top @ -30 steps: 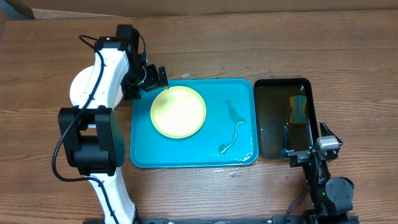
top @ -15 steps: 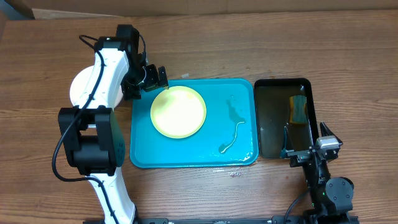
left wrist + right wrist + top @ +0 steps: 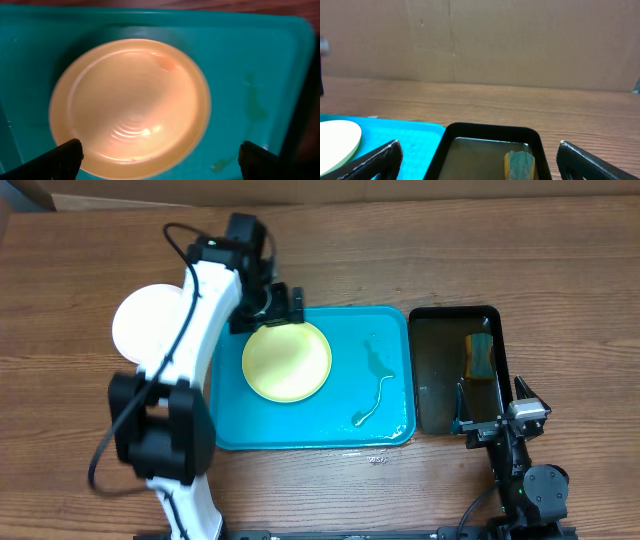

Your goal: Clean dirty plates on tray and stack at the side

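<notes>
The large turquoise rectangular plastic tray (image 3: 230, 425) lies in the middle of the brown wooden surface (image 3: 400, 250). In its left half, toward the 10 o'clock corner, a lime-green round shallow plate (image 3: 287, 362) with a pale centre sits flat on the tray floor. Seen from straight above in the left wrist view, this plate carries a small orange smear (image 3: 165, 62) near its rim at about 1 o'clock.

The left pincer (image 3: 272, 315) hangs over the plate's 12 o'clock edge, its fingers spread wide and pinching nothing (the two dark tips frame the plate's near rim in the wrist view).

At about 10 o'clock from the tray, off it and on the bare wood, rests a white round plate (image 3: 140, 320). It is partly hidden by the white left arm (image 3: 200, 310), and I cannot tell whether more than one is stacked there.

Thin streaks of liquid (image 3: 378, 390) mark the tray's right half. At 3 o'clock, just beside it, stands a narrower black rectangular tray (image 3: 435, 380) holding a yellow-green sponge (image 3: 480, 355) toward its 1 o'clock corner. The right pincer (image 3: 495, 408) sits at the black tray's 5 o'clock corner, fingers spread apart and empty.
</notes>
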### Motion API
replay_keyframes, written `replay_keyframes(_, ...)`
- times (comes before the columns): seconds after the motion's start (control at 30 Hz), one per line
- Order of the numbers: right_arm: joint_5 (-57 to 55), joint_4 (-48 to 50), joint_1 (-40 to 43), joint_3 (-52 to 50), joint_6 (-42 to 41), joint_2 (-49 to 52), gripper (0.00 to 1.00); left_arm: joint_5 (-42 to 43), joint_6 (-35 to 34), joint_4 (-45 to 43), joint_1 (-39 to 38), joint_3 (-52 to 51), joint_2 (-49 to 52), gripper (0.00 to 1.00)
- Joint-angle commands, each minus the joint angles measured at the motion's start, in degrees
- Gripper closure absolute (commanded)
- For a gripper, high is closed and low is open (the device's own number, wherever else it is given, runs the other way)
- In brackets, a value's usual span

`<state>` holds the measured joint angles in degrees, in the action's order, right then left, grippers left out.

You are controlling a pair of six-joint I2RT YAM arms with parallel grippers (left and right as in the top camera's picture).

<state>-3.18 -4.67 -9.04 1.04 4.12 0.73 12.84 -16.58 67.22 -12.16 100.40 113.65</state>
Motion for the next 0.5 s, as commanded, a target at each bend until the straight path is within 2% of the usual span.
replay_keyframes(0.0,0.3,0.2,0.2,-0.6,0.2,-0.6,0.00,0.1,-0.4,0.0,-5.4,-0.1,-13.0,0.00)
replay_keyframes(0.2,0.3,0.2,0.2,-0.6,0.2,-0.6,0.00,0.1,-0.3,0.0,-9.2,-0.2,-28.8,0.00)
replay_keyframes(0.33,0.3,0.2,0.2,-0.6,0.2,-0.6,0.00,0.1,-0.3,0.0,-6.0,-0.2,-36.8,0.00)
replay_keyframes(0.47,0.3,0.2,0.2,-0.6,0.2,-0.6,0.00,-1.0,0.1,0.4,1.0,-1.1,-44.1,0.00)
